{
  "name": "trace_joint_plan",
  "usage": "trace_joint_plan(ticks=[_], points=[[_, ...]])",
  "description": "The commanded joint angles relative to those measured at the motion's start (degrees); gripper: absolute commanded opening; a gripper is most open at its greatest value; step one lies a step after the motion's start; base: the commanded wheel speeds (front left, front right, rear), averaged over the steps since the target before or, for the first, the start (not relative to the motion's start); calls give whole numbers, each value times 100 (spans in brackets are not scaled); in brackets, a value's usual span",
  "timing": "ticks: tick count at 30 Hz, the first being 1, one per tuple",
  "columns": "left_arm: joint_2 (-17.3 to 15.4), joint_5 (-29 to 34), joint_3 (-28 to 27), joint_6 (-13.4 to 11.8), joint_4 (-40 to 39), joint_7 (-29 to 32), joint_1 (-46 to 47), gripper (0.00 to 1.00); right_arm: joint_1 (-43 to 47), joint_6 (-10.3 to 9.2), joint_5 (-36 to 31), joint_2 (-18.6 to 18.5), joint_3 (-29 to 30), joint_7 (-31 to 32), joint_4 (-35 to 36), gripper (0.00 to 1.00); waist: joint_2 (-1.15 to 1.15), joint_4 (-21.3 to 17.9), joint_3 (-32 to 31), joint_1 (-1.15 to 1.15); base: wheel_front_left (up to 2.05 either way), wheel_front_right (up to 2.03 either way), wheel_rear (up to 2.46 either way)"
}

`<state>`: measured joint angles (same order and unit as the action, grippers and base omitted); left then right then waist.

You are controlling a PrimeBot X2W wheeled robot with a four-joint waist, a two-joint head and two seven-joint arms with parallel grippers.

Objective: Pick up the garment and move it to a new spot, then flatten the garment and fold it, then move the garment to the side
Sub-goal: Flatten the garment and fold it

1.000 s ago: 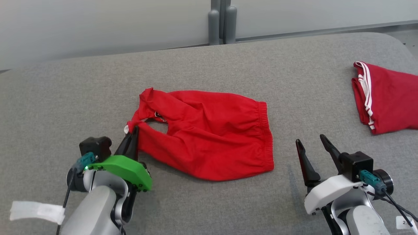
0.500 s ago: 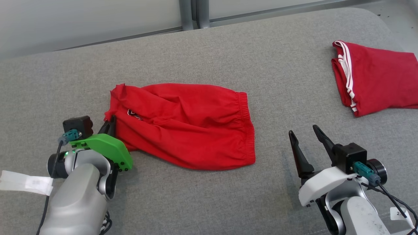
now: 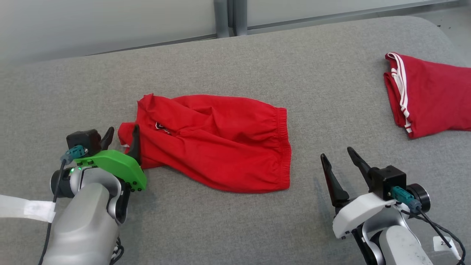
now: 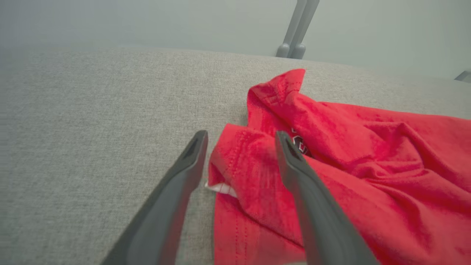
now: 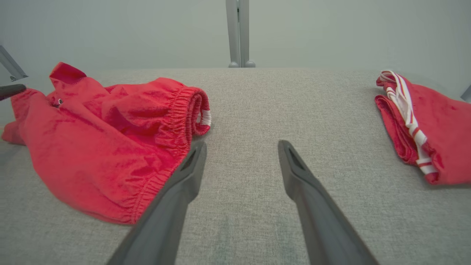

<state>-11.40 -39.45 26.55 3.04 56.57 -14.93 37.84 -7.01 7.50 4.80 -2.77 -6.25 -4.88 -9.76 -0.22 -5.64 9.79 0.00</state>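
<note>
- Red garment, shorts shape, soft knit, rumpled, lies mid-surface on the grey woven top; gathered elastic waistband faces R, small logo near L end.
- L gripper at its L corner: dark fingers spread wide, hem corner loose btwn them, nothing pinched.
- R gripper spread too, empty, just R of waistband, clear of cloth.
- Second red piece w/ white stripes, folded, by far-R edge, well apart.
- Bare fabric all round; pale wall, grey posts behind.
</note>
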Motion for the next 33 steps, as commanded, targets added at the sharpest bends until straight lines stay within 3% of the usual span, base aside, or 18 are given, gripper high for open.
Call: trace_joint_plan(ticks=[1, 15, 17, 23, 25, 27, 31, 32, 33], points=[[-44, 69, -64, 12, -147, -24, -185, 100, 94, -2, -53, -17, -26, 13, -14, 100, 22, 132, -112, 0, 0, 0, 0], [122, 753, -740, -277, -2574, -20, -2048, 100, 249, -2, 139, -16, -409, 50, -618, 100, 22, 734, -353, 0, 0, 0, 0], [249, 961, -915, -499, -3516, -20, -2830, 100, 65, -2, 265, -19, -633, -14, -1156, 100, 22, 939, -331, 0, 0, 0, 0], [249, 994, -948, -605, -3935, -20, -3155, 100, -162, -2, 347, -18, -673, -107, -1658, 100, 22, 1074, -328, 0, 0, 0, 0], [226, 1003, -948, -643, -4015, -19, -3192, 100, -249, -2, 345, -18, -688, -137, -1838, 85, 22, 1105, -327, 0, 0, 0, 0], [204, 1006, -949, -665, -4072, 1, -3220, 100, -357, -2, 385, -18, -712, -188, -1982, 49, 22, 1129, -326, 0, 0, 0, 0], [180, 981, -965, -715, -4117, 4, -3250, 100, -549, -2, 427, -18, -834, -288, -2217, 15, 22, 1131, -335, 0, 0, 0, 0], [179, 973, -970, -723, -4122, 5, -3257, 100, -600, -2, 486, -17, -870, -337, -2235, 0, 22, 1122, -340, 0, 0, 0, 0], [175, 965, -976, -728, -4126, 5, -3264, 100, -635, -2, 545, -17, -923, -379, -2236, 0, 22, 1110, -350, 0, 0, 0, 0]])
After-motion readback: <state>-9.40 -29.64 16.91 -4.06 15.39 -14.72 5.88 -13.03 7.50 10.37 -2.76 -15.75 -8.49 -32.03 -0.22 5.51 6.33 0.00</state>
